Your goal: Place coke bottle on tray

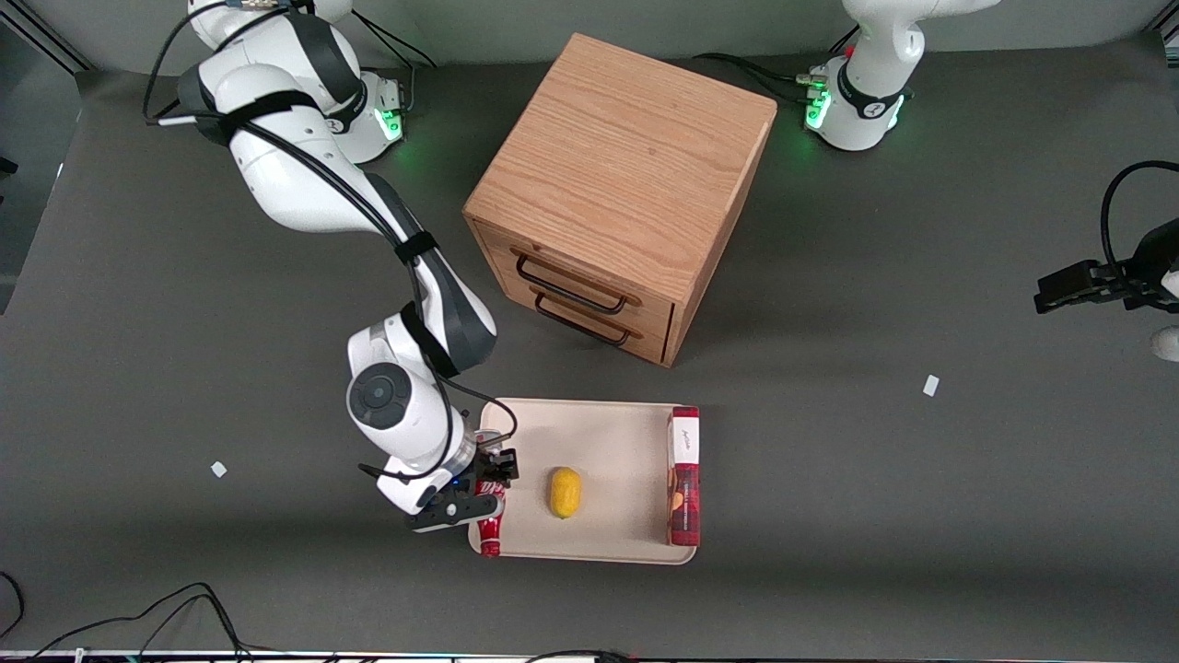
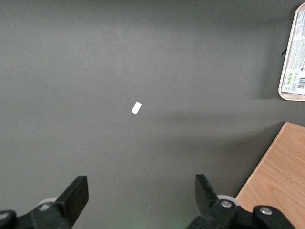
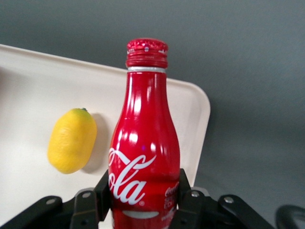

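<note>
My right gripper (image 1: 488,502) is shut on the coke bottle (image 1: 490,531), a red contour bottle with white script logo and red cap. In the right wrist view the two black fingers (image 3: 183,193) press on both sides of the bottle (image 3: 145,143) low on its body. I hold it over the corner of the cream tray (image 1: 608,442) that is nearest the front camera, at the working arm's end. The cap reaches out over the rim there. I cannot tell whether the bottle touches the tray (image 3: 38,81).
A yellow lemon (image 1: 565,492) lies in the tray beside the bottle, also in the right wrist view (image 3: 72,140). A flat red-and-white box (image 1: 683,479) lies along the tray's edge toward the parked arm. A wooden drawer cabinet (image 1: 622,184) stands farther from the camera.
</note>
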### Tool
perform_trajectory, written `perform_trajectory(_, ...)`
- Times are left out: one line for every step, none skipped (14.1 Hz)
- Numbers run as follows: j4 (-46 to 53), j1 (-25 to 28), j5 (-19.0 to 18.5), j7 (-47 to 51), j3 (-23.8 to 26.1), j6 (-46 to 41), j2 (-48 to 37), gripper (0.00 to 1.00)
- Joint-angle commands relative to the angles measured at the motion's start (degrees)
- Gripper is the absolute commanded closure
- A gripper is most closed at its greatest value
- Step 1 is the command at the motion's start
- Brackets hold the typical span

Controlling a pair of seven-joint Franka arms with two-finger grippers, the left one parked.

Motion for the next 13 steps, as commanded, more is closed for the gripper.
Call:
perform_trajectory(2.4,0.0,0.0,2.8,0.4,2.0,2.9,0.66)
perform_trajectory(1.3,0.0,0.0,2.9,0.4,3.6,3.2,0.66)
perform_trajectory(0.2,0.0,0.0,3.0,0.4,4.9,3.3,0.63)
perform_trajectory(-0.6,0.0,0.6,3.5,0.4,5.8,3.4,0.59)
perform_trajectory(-0.9,0.0,0.7,3.6,0.4,6.2,3.4,0.55)
perform_trajectory(-1.0,0.0,0.7,3.7,0.4,6.3,3.5,0.51)
perform_trajectory(-1.0,0.0,0.7,4.0,0.4,6.3,3.9,0.42)
perform_trajectory(-1.0,0.0,0.7,4.0,0.4,6.4,3.9,0.33)
perform_trajectory(-1.1,0.0,0.7,4.0,0.4,6.4,3.9,0.31)
perform_trajectory(-1.1,0.0,0.7,4.0,0.4,7.0,4.0,0.23)
perform_trajectory(-1.5,-0.1,0.7,3.9,0.3,8.8,4.3,0.18)
perform_trajectory(-2.6,-0.2,0.7,3.9,0.3,10.5,4.3,0.17)
perform_trajectory(-3.1,-0.2,0.7,3.9,0.3,11.1,4.2,0.14)
